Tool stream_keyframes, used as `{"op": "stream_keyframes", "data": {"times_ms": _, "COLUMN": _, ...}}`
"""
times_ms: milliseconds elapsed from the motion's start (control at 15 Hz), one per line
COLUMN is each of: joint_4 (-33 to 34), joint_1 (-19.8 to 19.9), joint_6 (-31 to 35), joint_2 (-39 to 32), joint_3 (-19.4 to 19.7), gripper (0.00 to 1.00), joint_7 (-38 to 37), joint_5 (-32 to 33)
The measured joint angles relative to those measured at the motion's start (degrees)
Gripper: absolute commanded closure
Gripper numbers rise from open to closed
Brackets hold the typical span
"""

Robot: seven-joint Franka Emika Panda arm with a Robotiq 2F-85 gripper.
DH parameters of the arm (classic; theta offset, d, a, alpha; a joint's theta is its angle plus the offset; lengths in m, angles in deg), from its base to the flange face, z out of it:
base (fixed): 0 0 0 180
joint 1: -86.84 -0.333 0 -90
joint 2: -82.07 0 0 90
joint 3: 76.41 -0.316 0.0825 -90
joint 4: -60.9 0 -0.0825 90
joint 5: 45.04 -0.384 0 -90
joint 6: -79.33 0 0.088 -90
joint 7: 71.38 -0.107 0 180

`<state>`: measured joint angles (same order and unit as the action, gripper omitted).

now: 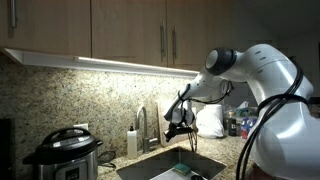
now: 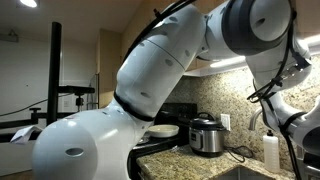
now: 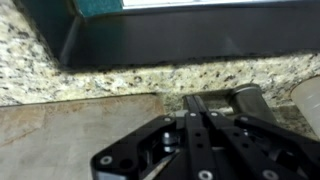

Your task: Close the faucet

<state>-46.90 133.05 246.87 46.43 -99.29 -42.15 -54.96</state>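
In an exterior view a pressure cooker [image 1: 62,150] stands on the granite counter well to the left of the sink [image 1: 135,162]. A white soap bottle [image 1: 132,140] stands at the sink's back left corner. Just beside it, behind the sink's rear edge, rises the faucet [image 1: 144,128], slim and silvery with an arched spout. The gripper [image 1: 178,127] hangs above the sink's back right part, near the faucet but apart from it. Its jaws are together; the wrist view shows only dark linkages over the counter and the sink's edge.

The faucet is likely rigid, fixed and smooth, so slippery to pinch. Only its lever should move, so a push or light grip there seems best, though the lever is too small to make out.
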Motion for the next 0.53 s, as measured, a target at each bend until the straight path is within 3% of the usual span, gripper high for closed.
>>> {"op": "stream_keyframes", "data": {"times_ms": 200, "joint_4": -5.71, "joint_1": -0.41, "joint_6": 1.92, "joint_2": 2.42, "joint_3": 2.01, "gripper": 1.0, "joint_7": -0.19, "joint_5": 0.32}}
{"op": "stream_keyframes", "data": {"times_ms": 533, "joint_4": -16.95, "joint_1": -4.85, "joint_6": 1.87, "joint_2": 10.28, "joint_3": 8.09, "gripper": 1.0, "joint_7": -0.5, "joint_5": 2.32}}
